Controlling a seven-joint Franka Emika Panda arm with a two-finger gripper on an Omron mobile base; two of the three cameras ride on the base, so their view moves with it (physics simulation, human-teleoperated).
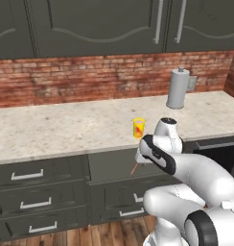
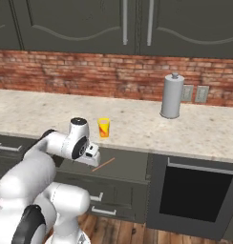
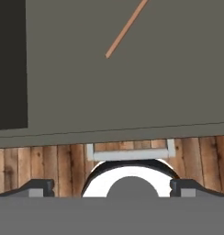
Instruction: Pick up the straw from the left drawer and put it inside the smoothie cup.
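Thin straight straw (image 3: 126,28) on flat matte drawer (image 3: 132,92).

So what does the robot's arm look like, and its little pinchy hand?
The arm is made of fat, rounded, glossy white tubes, like bent sausages, joined by dark black rings at the bends. The gripper at its end is a small white block, and its fingertips are two little dark grey tabs. No cables or writing can be seen on it.

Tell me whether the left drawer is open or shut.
Open. The left drawer stands pulled out below the counter, its flat grey floor exposed, with the straw lying on it.
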